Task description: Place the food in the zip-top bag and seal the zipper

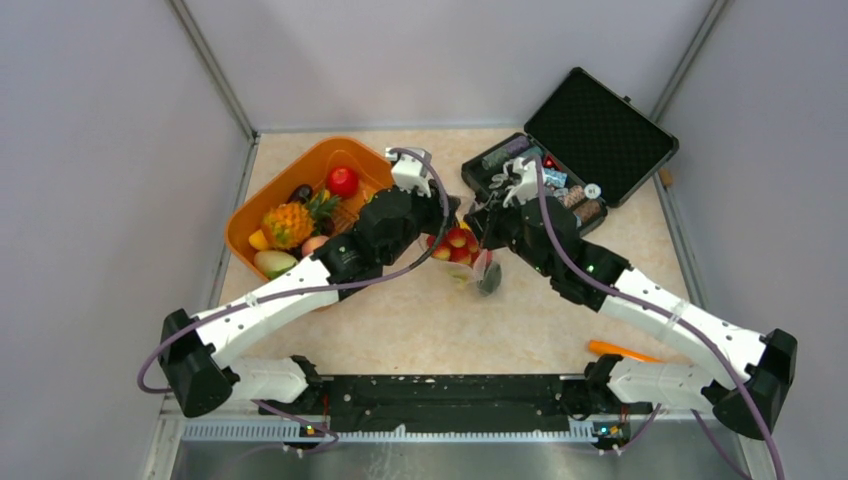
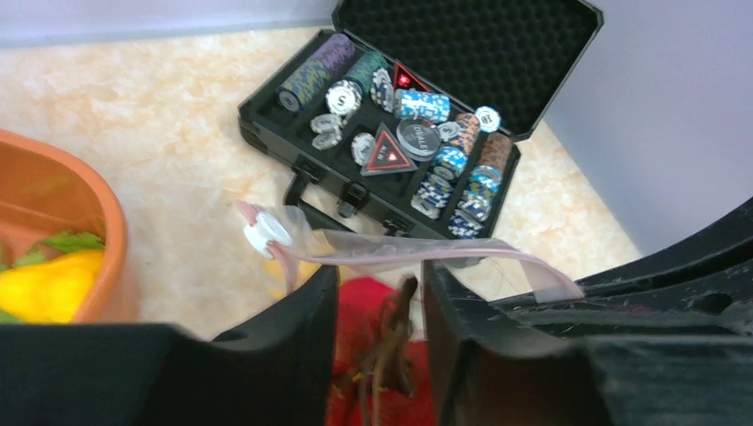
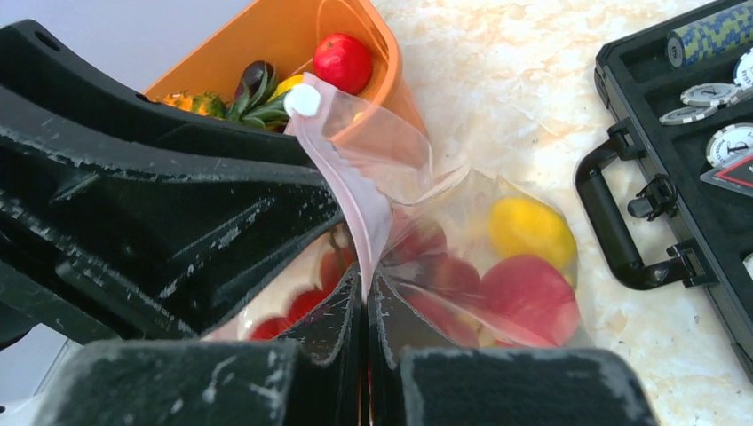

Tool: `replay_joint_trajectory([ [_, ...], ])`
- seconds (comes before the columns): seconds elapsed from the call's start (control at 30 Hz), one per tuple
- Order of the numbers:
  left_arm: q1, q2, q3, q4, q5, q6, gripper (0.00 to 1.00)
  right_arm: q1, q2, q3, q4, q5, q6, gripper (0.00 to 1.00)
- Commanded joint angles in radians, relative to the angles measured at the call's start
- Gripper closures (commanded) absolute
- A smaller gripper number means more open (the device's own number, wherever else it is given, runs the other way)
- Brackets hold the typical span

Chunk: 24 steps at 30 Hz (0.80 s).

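1. Two tools meet at a clear, crinkly plastic zip-top bag [image 3: 417,155] held up over the pale marbled worktop [image 2: 160,133].
2. The right tool [image 3: 366,306] has its fingers together, clamped on the narrow pink zipper strip [image 3: 360,200].
3. The left tool [image 2: 380,288] has its fingers apart, with stemmed red toy fruit [image 2: 351,311] in the gap.
4. Red and yellow plastic toy food [image 3: 528,293] fills the bag just beyond the right tool.
5. An orange plastic basket [image 3: 266,44] sits beside the left tool.
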Motion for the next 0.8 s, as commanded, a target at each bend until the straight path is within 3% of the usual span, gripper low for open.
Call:
replay_joint_trajectory([
  [0.0, -0.004, -0.054, 0.01, 0.079, 0.006, 0.163, 0.46, 0.012, -0.024, 0.095, 0.017, 0.002, -0.018, 1.0],
  [0.1, -0.004, -0.069, 0.036, 0.07, 0.083, 0.196, 0.26, 0.012, -0.015, 0.126, -0.015, 0.042, -0.046, 1.0],
  [0.27, -0.004, -0.14, 0.061, 0.048, 0.148, 0.208, 0.06, 0.012, -0.003, 0.196, -0.076, 0.129, -0.114, 1.0],
  [0.47, -0.004, -0.202, 0.103, -0.135, 0.085, 0.231, 0.02, 0.013, -0.002, 0.257, -0.122, 0.198, -0.137, 1.0],
  [0.63, -0.004, -0.264, 0.106, -0.179, 0.088, 0.219, 0.01, 0.003, -0.01, 0.262, -0.099, 0.121, -0.189, 1.0],
  [0.77, -0.004, -0.246, 0.097, -0.239, 0.067, 0.206, 0.01, -0.019, 0.162, 0.391, -0.366, 0.157, -0.146, 1.0],
])
